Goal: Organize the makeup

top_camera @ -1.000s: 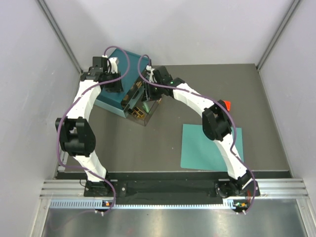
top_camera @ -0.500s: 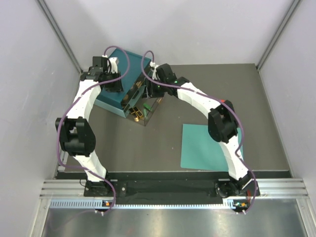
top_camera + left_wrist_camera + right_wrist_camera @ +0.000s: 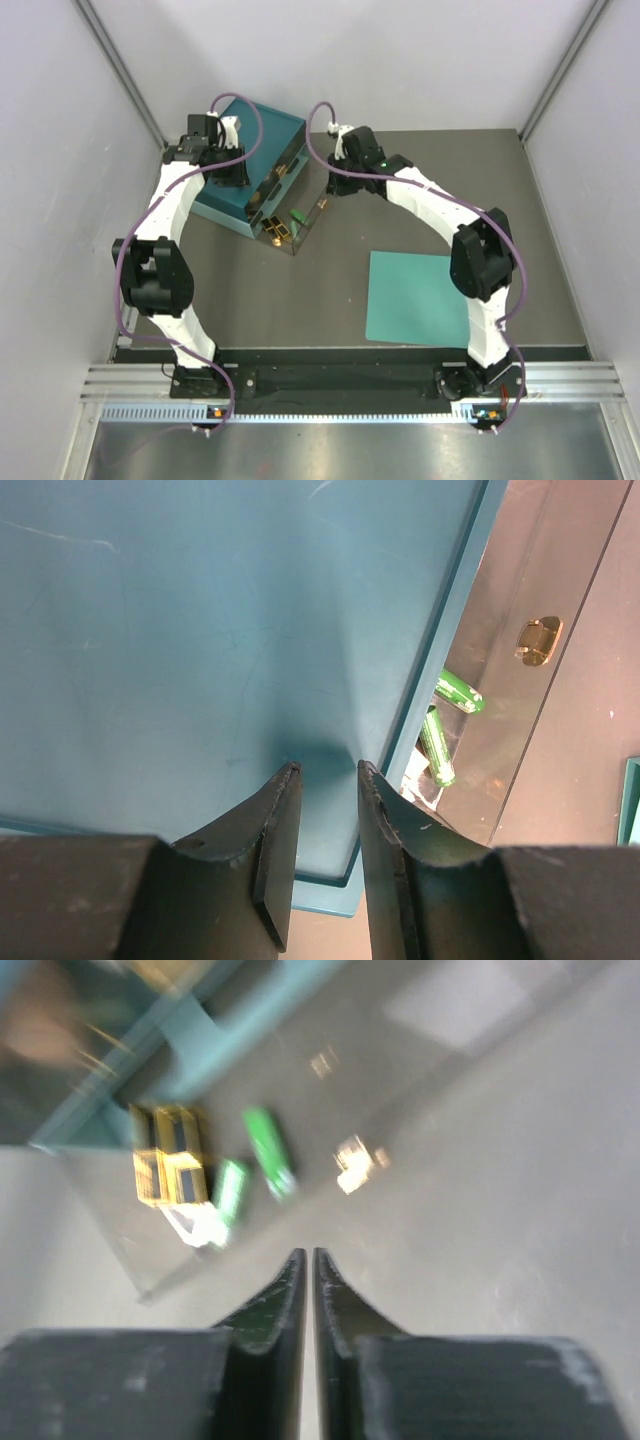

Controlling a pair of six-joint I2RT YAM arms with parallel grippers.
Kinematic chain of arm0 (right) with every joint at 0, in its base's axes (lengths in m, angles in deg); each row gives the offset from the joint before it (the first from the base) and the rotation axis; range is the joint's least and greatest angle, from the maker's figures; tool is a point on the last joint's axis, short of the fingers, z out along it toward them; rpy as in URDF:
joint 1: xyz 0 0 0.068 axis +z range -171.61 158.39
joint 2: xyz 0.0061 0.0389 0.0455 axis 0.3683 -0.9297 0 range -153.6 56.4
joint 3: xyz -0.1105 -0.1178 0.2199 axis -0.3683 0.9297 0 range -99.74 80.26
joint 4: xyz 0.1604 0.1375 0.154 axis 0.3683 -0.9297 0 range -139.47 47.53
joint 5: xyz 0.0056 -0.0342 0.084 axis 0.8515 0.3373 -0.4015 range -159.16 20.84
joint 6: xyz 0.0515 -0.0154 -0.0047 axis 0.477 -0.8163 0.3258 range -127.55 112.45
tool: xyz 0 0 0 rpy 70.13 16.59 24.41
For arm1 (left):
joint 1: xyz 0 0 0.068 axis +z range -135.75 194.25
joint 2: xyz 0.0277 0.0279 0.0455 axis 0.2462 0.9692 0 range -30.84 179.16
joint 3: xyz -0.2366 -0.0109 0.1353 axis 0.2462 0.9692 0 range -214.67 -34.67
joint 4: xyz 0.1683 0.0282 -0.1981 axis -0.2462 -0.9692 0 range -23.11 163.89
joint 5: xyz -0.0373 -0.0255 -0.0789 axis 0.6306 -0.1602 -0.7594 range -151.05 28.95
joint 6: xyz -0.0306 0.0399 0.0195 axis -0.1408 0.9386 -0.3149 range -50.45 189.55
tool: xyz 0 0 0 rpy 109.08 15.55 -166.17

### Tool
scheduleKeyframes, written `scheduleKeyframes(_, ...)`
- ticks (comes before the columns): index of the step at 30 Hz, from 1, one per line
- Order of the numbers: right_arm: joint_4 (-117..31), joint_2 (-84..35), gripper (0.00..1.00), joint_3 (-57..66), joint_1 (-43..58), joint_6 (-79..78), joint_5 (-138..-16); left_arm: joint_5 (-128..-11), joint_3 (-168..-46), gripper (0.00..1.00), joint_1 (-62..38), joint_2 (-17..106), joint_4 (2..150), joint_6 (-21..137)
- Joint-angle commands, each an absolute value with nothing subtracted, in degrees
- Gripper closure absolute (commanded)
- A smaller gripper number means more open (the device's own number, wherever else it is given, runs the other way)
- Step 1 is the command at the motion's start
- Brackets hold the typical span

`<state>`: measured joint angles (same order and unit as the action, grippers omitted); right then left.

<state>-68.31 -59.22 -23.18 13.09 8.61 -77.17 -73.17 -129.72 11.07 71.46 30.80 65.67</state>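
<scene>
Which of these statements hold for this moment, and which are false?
1. The right end effector grips the green tube. False: its jaws are shut on nothing, and the tube lies in the clear container.
2. The left end effector hovers over the teal case. True.
3. The palette lies on the teal mat. False: it sits in the clear container, away from the mat.
4. The green tube lies near the palette. True.

top: bright, even | left wrist: sharp — soft shadow | right wrist — motion blur
</scene>
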Motion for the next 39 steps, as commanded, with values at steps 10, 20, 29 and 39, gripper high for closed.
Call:
scheduleKeyframes(10,-66.6,-62.0,1.00,-16.5,13.5,12.7,-83.1,-71.5,-125.6,0.65,10.4,75.9,17.0,65.8)
scheduleKeyframes(20,-63.6,-69.2,1.00,-21.7,13.5,17.4,-87.6,-71.2,-125.2,0.65,10.4,76.0,17.4,65.5)
scheduleKeyframes(29,-58.4,-78.0,1.00,-33.4,13.5,26.9,-93.3,-71.3,-124.7,0.65,10.4,76.5,17.8,65.0)
scheduleKeyframes(39,-52.6,-89.6,1.00,-47.6,14.5,39.4,-97.1,-71.7,-125.0,0.64,10.3,77.4,17.6,65.2)
